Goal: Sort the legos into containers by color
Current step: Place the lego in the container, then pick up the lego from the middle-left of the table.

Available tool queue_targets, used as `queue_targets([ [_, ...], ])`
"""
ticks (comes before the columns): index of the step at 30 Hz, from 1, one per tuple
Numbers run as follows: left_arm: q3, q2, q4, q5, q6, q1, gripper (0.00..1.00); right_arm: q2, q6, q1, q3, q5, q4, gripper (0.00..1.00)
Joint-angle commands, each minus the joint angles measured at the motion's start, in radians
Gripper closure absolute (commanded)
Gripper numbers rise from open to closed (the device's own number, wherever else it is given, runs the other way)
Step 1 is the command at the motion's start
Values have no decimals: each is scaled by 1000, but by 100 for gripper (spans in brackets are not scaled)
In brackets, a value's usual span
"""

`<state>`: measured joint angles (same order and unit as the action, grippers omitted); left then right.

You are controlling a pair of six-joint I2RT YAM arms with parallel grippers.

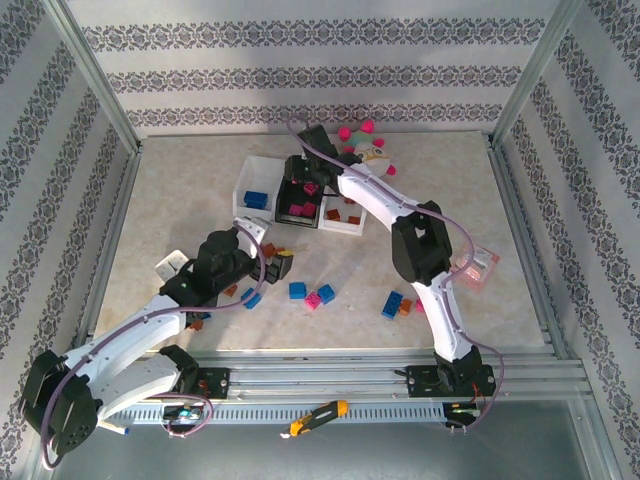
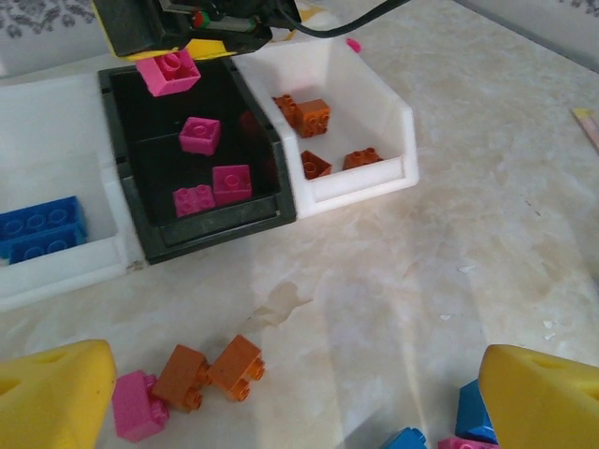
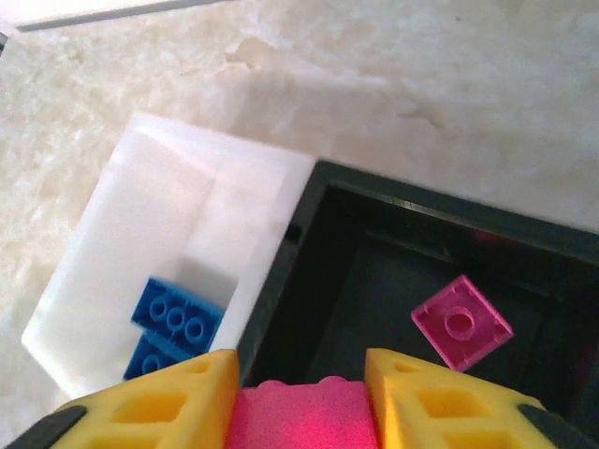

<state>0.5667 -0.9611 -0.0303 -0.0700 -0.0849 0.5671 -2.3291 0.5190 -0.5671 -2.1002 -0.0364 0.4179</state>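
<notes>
Brick (image 3: 299,416), pink, sits between the fingers of the right pincer (image 3: 299,374), directly above the black bin (image 3: 421,198); we cannot tell whether it is clamped or loose. Left pincer (image 2: 295,374) stands wide apart.

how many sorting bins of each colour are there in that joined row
white rectangular plastic bins: 2
black rectangular plastic bin: 1
total: 3
</notes>
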Motion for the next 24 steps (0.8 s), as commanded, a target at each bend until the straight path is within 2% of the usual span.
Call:
queue_targets([
  [1, 34, 28, 120, 83, -101, -15, 1, -18, -22, -1, -106, -18, 46, 43],
  [3, 60, 31, 196, 143, -181, -16, 1, 3, -35, -2, -100, -25, 47, 35],
  [6, 87, 26, 296, 176, -235, -19, 1, 80, -74, -2, -21, -32, 31, 28],
  [11, 140, -1, 463, 310, -429, -22, 1, 298, -126, -2, 267, -39, -44, 24],
  [15, 247, -75, 697, 382, -645, -28, 1, 497, -130, -1, 530, -34, -97, 22],
  [18, 299, -128, 804, 374, -804, -32, 1, 622, -125, 0, 692, -32, -115, 21],
  [24, 259, -171, 826, 250, -1195, -31, 2, 797, -155, -2, 887, -34, -118, 20],
])
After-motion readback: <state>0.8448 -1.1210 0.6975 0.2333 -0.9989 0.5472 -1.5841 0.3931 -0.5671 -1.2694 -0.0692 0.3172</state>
